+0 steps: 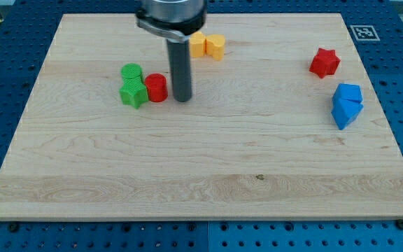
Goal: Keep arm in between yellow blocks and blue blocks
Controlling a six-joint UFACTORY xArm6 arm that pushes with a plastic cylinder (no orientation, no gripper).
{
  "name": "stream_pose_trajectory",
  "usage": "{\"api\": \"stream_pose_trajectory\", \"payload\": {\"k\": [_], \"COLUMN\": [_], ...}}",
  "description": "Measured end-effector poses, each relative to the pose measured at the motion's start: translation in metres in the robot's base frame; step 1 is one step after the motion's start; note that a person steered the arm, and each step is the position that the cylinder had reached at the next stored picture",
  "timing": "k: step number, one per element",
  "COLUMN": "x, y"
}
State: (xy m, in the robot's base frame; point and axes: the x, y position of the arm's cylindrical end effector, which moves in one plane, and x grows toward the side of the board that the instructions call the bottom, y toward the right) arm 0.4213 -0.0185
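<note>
Two yellow blocks sit at the view's top centre: one [197,45] partly hidden behind the rod, and a yellow heart-shaped block [215,47] touching it on its right. Two blue blocks sit at the view's right: a blue block [349,94] and a blue wedge-like block [344,113] just below it, touching. My tip [182,99] rests on the board below the yellow blocks and just right of the red cylinder [157,87]. It is far to the left of the blue blocks.
A green cylinder [131,72] and a green star block [133,93] sit left of the red cylinder. A red star block [324,62] lies at the upper right. The wooden board [201,175] has a marker tag [362,31] at its top right corner.
</note>
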Motion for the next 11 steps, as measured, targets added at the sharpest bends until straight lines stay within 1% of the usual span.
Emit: {"api": "stream_pose_trajectory", "payload": {"k": [1, 2, 3, 8, 10, 11], "x": [0.0, -0.014, -0.037, -0.044, -0.084, -0.085], "y": [0.034, 0.046, 0.057, 0.077, 0.077, 0.087]}}
